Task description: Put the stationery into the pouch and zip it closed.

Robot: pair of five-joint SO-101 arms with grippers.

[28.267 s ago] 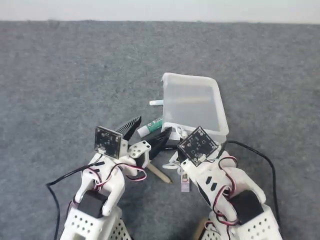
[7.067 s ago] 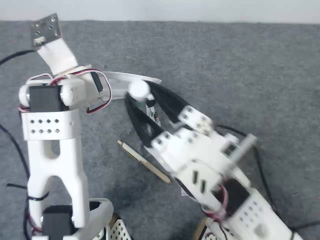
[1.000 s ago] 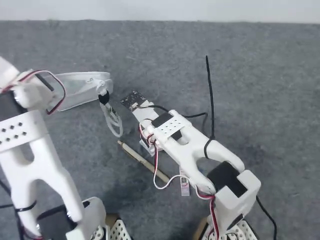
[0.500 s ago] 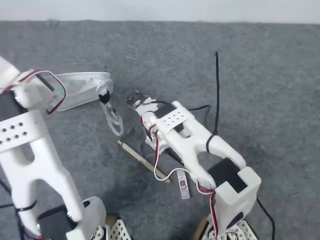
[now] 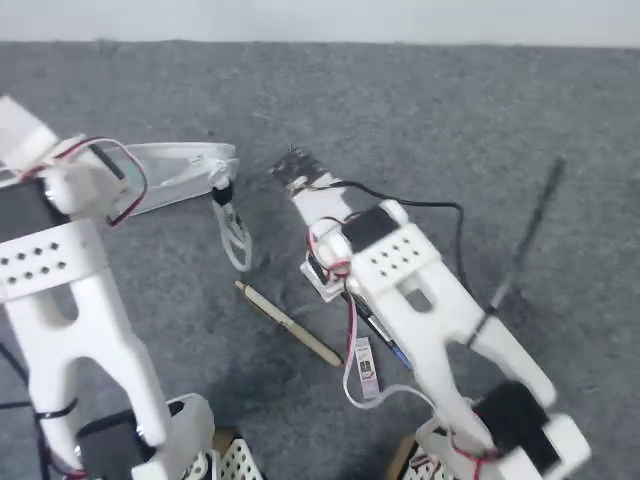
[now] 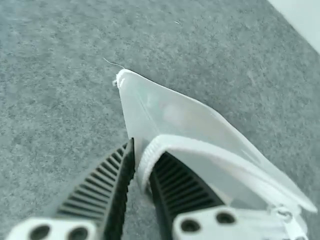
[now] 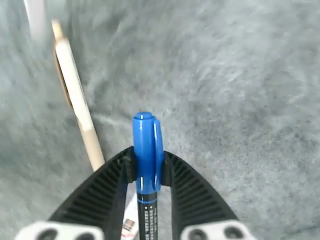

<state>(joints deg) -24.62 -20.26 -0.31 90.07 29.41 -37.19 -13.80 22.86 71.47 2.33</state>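
The right arm (image 5: 420, 290) is swinging back toward its base, away from where it was half a second ago, with the right gripper (image 7: 147, 154) clamping a blue pen (image 7: 146, 131) over the grey table (image 5: 520, 130). The left gripper (image 6: 141, 159) is pinching the rim of the translucent pouch (image 5: 170, 175) at the far left. A beige pen (image 5: 290, 325) is lying between the arms, with a small pink item (image 5: 367, 366) sitting near its closer end.

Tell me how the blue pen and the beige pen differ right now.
The blue pen is clamped in the right pincer; the beige pen lies loose on the grey mat. The blue pen has a clipped cap; the beige pen looks plain. Both are outside the pouch.
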